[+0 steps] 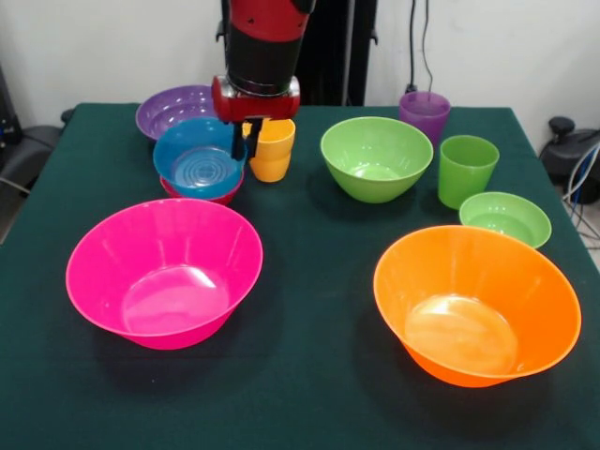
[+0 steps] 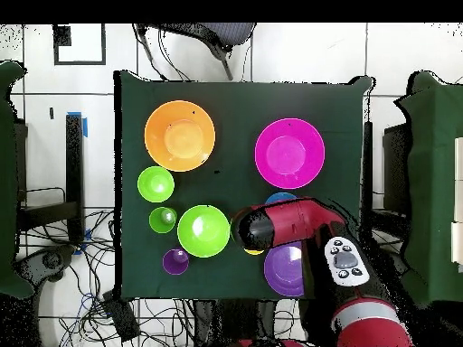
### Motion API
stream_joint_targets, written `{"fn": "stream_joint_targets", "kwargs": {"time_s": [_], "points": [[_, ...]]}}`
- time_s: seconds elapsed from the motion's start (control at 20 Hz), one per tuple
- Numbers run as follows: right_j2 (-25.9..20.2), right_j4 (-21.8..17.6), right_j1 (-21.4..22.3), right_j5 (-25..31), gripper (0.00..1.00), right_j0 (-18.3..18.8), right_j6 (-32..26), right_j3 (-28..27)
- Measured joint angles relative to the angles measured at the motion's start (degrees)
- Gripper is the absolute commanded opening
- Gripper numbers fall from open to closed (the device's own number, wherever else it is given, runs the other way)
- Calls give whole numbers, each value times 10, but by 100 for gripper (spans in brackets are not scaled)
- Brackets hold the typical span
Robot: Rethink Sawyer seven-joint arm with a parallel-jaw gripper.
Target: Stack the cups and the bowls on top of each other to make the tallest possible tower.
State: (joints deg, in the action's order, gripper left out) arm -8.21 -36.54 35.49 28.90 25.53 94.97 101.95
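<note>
My gripper hangs low at the left rim of the yellow-orange cup, holding the small blue bowl by its right rim. The blue bowl is over the small red bowl. The medium green bowl stands empty, with no tower on it. The green cup, purple cup and small light green bowl stand at the right. The medium purple bowl is at the back left. The large pink bowl and large orange bowl are in front. In the overhead view the arm hides the gripper.
The overhead view shows the orange bowl and pink bowl on the table's far half, and the green bowl left of the arm. Cables lie on the floor beside the table, and a chair stands beyond it.
</note>
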Motion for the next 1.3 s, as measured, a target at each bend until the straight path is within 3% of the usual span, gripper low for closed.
{"fn": "stream_joint_targets", "kwargs": {"time_s": [0.3, 0.9, 1.3], "points": [[1, 0, 4, 17, 0, 13, 0, 0], [-2, 0, 60, 39, 0, 57, 0, 1], [-23, 6, 63, 39, 0, 87, 0, 7]]}}
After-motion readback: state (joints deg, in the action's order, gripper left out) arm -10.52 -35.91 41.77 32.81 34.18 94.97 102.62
